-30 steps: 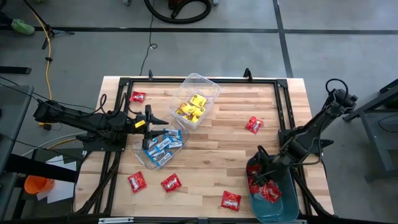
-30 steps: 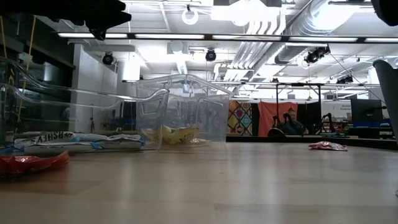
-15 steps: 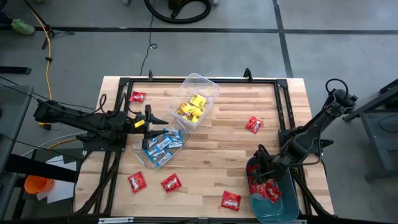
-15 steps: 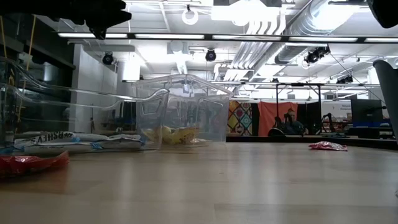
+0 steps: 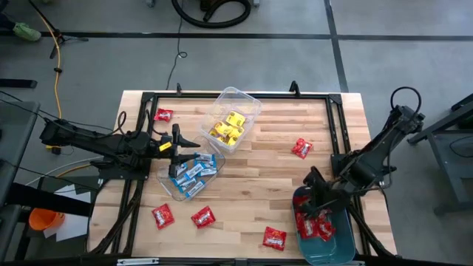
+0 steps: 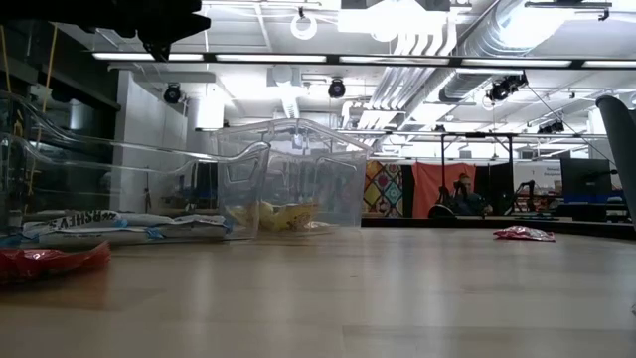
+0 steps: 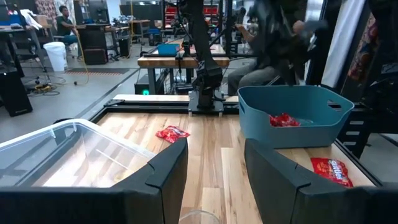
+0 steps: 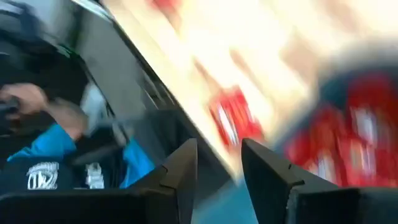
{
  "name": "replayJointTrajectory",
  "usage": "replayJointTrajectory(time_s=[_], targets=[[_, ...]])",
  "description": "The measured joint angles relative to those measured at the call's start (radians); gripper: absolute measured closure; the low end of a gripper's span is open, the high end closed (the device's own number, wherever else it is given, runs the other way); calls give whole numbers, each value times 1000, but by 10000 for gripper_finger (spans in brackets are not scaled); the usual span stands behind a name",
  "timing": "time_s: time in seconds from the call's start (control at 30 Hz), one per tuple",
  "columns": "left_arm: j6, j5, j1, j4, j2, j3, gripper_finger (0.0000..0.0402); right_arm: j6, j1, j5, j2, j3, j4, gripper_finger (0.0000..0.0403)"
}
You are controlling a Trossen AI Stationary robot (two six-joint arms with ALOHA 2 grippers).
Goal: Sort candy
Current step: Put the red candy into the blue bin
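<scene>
Legible text: "HERSHEY'S", partly cut off and seen upside down, on a blue-and-white candy packet (image 6: 94, 221) in the near clear tub (image 6: 129, 169), low view. Print on a red packet in the left wrist view reads "Skittles".

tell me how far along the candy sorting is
Mostly sorted: yellow candy fills one clear tub, blue-and-white candy another, red candy the teal bin. The right gripper is open over that bin, holding nothing. Five loose red packets remain on the table.
</scene>
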Motion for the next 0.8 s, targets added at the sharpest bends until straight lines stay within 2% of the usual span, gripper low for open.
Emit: replayJointTrajectory(time_s=[0.07,0.2,0.27,0.33,0.5,0.57,0.67,0.8], targets=[[-1,0,0,-11,-4,0,253,-127,0,135,0,43,2,281],[-2,-1,0,-24,-16,0,253,-406,-19,478,0,88,-1,281],[-7,-31,-1,-29,-24,0,253,-497,-55,641,0,95,-29,281],[-8,-107,0,-37,-31,0,253,-529,-112,756,0,96,-67,281],[-80,-358,4,-52,-31,0,253,-572,-316,750,1,83,-136,281],[-121,-408,33,-89,-20,1,256,-656,-392,744,8,61,-107,281],[-210,-429,134,-224,14,31,265,-810,-502,742,28,41,7,281],[-335,-389,350,-528,98,195,278,-999,-626,707,76,34,206,281]])
